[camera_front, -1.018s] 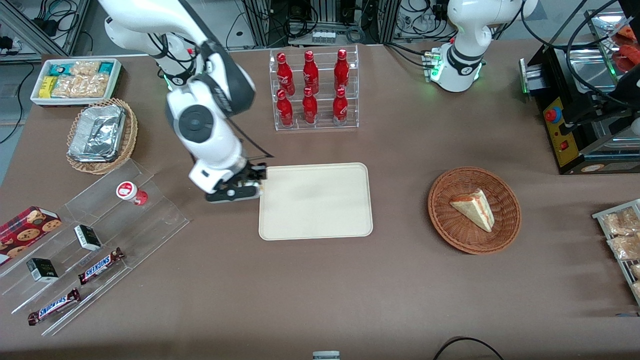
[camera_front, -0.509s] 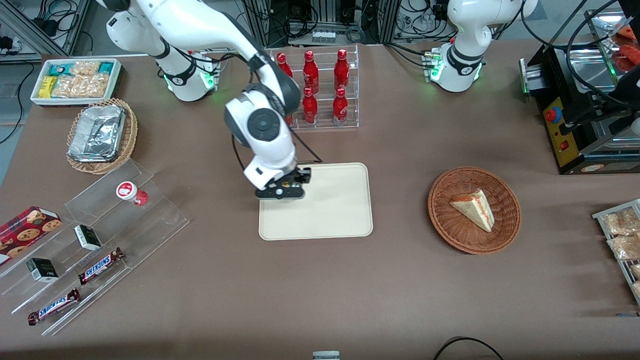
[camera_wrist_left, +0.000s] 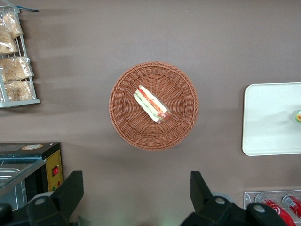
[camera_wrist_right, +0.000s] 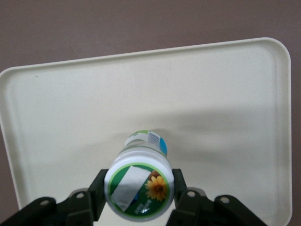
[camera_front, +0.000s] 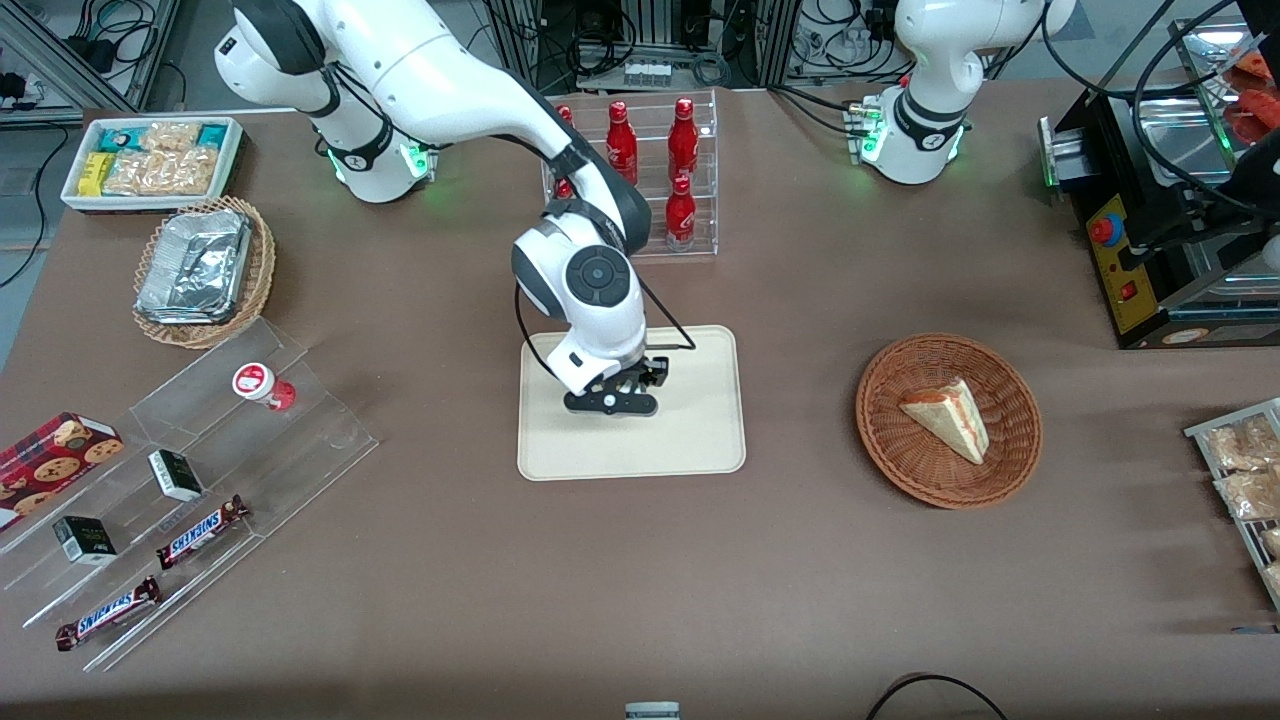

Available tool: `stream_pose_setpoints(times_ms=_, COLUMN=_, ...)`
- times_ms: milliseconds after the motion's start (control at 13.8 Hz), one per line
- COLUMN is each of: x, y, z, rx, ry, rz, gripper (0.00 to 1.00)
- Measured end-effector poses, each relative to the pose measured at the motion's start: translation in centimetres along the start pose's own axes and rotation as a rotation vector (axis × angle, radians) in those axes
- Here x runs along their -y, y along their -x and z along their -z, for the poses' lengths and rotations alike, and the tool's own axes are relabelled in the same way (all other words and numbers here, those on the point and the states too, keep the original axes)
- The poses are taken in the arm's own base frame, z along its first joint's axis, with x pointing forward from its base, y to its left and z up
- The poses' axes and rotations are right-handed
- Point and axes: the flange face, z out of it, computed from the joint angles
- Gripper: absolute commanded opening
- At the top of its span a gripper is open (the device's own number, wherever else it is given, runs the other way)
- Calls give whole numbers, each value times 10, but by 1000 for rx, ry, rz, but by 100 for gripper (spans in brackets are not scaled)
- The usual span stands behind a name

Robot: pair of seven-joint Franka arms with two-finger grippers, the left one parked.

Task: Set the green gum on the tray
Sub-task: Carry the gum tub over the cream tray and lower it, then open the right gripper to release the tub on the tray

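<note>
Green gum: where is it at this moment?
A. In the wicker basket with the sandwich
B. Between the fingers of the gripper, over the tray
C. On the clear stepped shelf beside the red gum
B: the gripper is shut on the green gum, with the tray directly underneath.

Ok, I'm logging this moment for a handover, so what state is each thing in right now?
gripper: shut on the green gum, over the tray.
green gum: upright between the fingers; contact with the tray unclear.
tray: flat on the table, nothing else on it.
red gum: on the clear display stand, untouched.
wicker basket: holds a sandwich wedge.
</note>
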Motion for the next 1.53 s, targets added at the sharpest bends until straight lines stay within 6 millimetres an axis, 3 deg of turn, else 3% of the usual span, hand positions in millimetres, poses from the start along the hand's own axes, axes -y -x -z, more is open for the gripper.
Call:
stream_pose_setpoints(times_ms=727, x=-4, y=-4, z=-28, rx=9, ry=23, rz=-17, gripper=0)
stream_pose_setpoints(times_ms=800, x=-5, y=-4, z=-29, rx=10, ry=24, rz=-17, gripper=29)
stream_pose_setpoints(times_ms=873, x=-5, y=-4, z=-30, rx=10, ry=25, rz=-17, gripper=76)
stream_pose_setpoints(times_ms=945, x=-5, y=-4, z=-30, rx=9, ry=24, rz=-18, gripper=100)
stream_pose_setpoints(times_ms=1527, x=-4, y=-6, z=-31, rx=-2, ry=13, rz=-17, gripper=100)
